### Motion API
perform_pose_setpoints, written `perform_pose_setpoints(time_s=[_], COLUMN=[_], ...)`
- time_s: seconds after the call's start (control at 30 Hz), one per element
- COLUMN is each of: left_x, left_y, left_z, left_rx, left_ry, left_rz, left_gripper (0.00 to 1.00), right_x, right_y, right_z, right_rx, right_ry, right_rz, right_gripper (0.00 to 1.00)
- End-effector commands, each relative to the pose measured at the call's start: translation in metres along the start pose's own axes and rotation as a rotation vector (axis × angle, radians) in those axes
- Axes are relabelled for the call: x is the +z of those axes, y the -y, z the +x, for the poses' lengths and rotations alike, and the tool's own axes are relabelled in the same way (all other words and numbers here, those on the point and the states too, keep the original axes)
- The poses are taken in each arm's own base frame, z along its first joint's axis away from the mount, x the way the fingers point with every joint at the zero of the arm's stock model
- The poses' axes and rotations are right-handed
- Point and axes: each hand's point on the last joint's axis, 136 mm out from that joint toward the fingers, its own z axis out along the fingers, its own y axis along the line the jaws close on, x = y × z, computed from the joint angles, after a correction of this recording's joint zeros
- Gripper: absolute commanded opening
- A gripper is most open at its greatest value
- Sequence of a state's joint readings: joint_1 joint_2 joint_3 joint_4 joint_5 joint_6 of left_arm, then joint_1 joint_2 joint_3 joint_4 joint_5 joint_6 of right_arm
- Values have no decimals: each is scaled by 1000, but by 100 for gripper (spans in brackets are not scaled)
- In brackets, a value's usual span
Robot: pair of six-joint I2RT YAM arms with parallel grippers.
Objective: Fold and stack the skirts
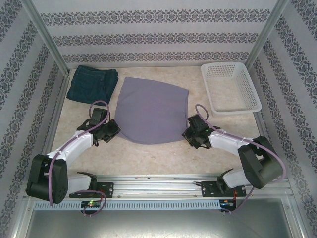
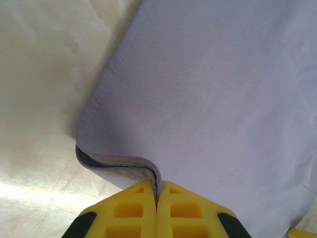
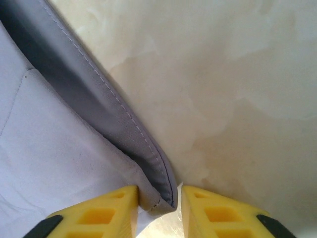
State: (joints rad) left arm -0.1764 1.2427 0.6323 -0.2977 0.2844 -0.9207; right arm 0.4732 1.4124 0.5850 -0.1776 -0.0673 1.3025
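A lavender-grey skirt (image 1: 151,111) lies spread flat at the middle of the pale, marbled surface (image 1: 148,158), its curved hem toward the arms. The left gripper (image 1: 113,130) is clamped tight on the near-left corner; in its wrist view the yellow fingers (image 2: 136,208) meet with the stitched hem pinched between them and the cloth lifted into a small fold just beside them. The right gripper (image 1: 189,133) sits at the near-right corner; seen from that wrist, its jaws stand narrowly apart, straddling the doubled, stitched corner of the skirt (image 3: 158,191) without yet pinching it. A folded denim skirt (image 1: 91,84) rests at the far left, close to the lavender one's upper edge. A white lattice basket (image 1: 229,87) sits at the far right, apart from the cloth. Patterned wallpaper panels (image 1: 158,37) enclose the scene.
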Motion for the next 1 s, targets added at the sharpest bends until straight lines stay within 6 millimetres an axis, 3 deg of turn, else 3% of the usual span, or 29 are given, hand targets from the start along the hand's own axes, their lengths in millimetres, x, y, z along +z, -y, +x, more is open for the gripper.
perform_pose_setpoints(time_s=[0.0, 0.33, 0.6, 0.83, 0.97], left_x=[2, -2, -31, -64, -65], left_y=[3, 0, -12, 13, 38], left_z=[0, -3, -18, -21, -24], left_rx=[-5, 4, -17, 12, 54], left_ry=[4, 22, 150, 193, 160], left_rz=[19, -6, -81, 36, 103], left_gripper=[0, 0, 0, 0, 0], right_x=[2, -5, -26, -56, -79], right_y=[-10, -5, 9, 9, -16], right_z=[-10, -21, -31, -28, -33], right_rx=[-8, -2, 1, 19, 1], right_ry=[40, 96, 159, 190, 230], right_rz=[-22, -38, -67, -162, -285], right_gripper=[25, 0, 0, 0, 0])
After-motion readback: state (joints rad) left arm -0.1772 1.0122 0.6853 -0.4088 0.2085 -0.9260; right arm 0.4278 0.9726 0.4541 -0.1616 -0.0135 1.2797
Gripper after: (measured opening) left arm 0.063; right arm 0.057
